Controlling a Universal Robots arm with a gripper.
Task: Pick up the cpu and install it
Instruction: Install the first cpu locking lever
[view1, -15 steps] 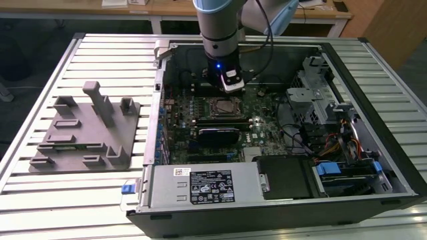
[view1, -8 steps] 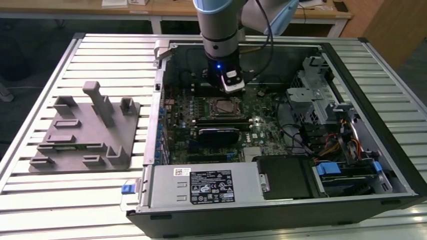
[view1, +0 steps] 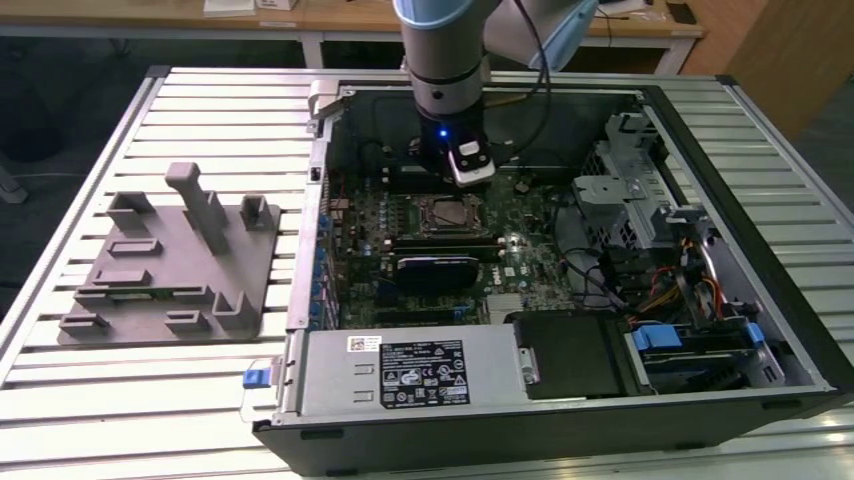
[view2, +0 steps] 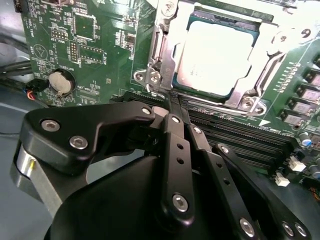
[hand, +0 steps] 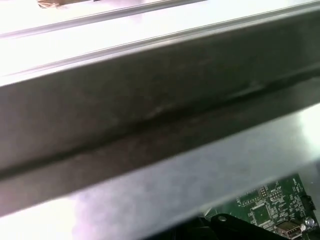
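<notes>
cpu (view2: 216, 59) seated in socket (view2: 165, 65) upper right of second wrist view, jaws pressed together holding nothing just below it, gripper (view2: 172, 102) inside open computer case (view1: 747, 330), grey fixture (view1: 167, 265) left on worktop (view1: 80, 420)

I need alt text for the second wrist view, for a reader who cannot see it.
The cpu, a silvery square chip, sits in its metal-framed socket on a green motherboard. The black gripper, fingers together, is in front of it, holding nothing.
</notes>
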